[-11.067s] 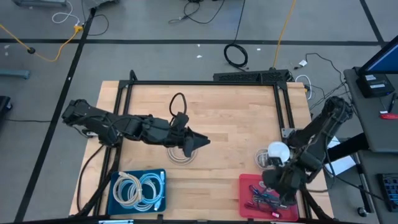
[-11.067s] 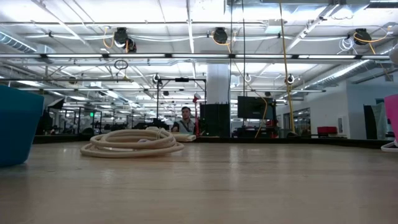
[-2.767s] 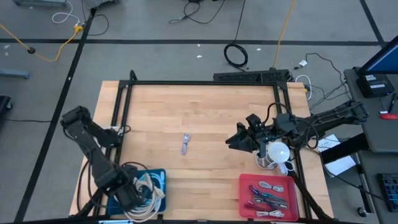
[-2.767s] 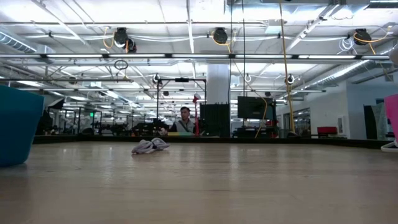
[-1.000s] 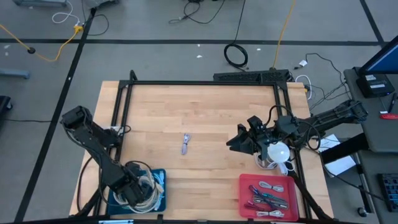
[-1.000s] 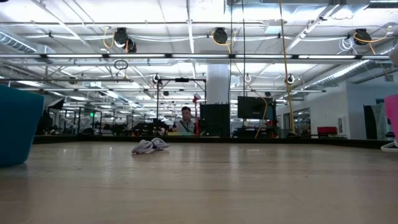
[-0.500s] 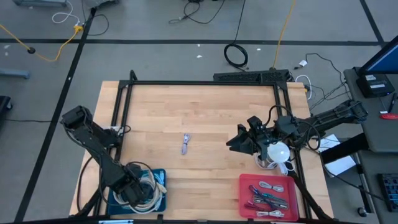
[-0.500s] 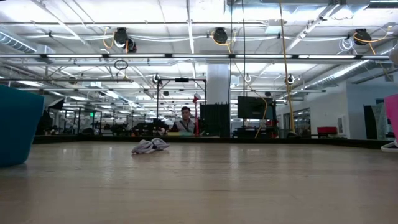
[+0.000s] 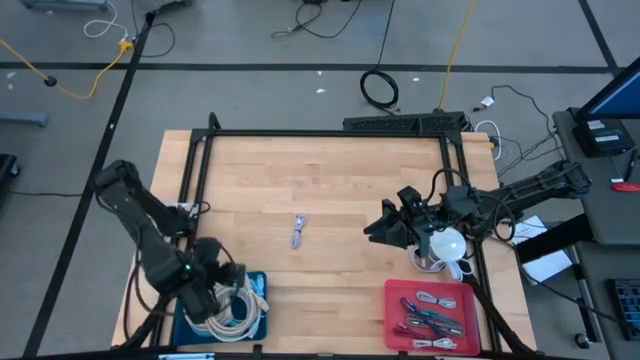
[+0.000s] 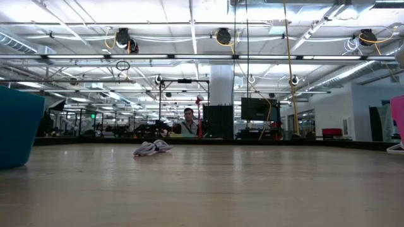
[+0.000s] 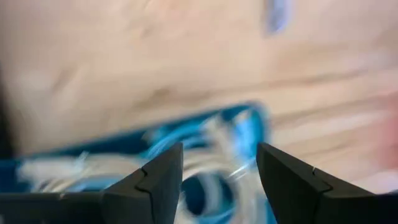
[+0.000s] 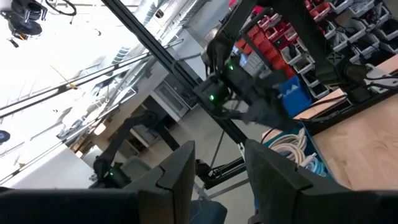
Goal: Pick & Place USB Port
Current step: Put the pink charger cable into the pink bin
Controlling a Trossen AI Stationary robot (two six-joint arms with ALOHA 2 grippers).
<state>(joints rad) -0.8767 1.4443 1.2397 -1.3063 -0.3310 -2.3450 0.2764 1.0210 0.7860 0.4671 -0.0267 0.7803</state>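
Left pincer (image 9: 222,283) hangs over the blue bin (image 9: 256,279) at the near left corner of the bench (image 9: 330,180). Its fingers (image 11: 155,180) stand apart with nothing between them; the left wrist view shows the gap open above the white coiled cables (image 9: 232,303) that lie in the bin. The cables fill most of the bin, and one loop reaches its edge nearest the bench middle.

Right pincer (image 9: 372,225) sits over the right half of the bench, pointing toward the middle, raised off the surface. Its fingers (image 12: 180,171) are parted and hold nothing; the right wrist view looks between them across to the left arm and the blue bin.

Small USB cable (image 9: 298,230), bundled, lies flat on the bare wood near the bench centre, well apart from both pincers. In the low view it shows as a pale little heap (image 10: 151,147) on the surface.

Red bin (image 9: 394,300) at the near right corner holds several small cables. White round object (image 9: 447,244) stands just beside the right arm, between it and the red bin.

Person (image 10: 187,124) is visible in the room beyond the bench in the low view.
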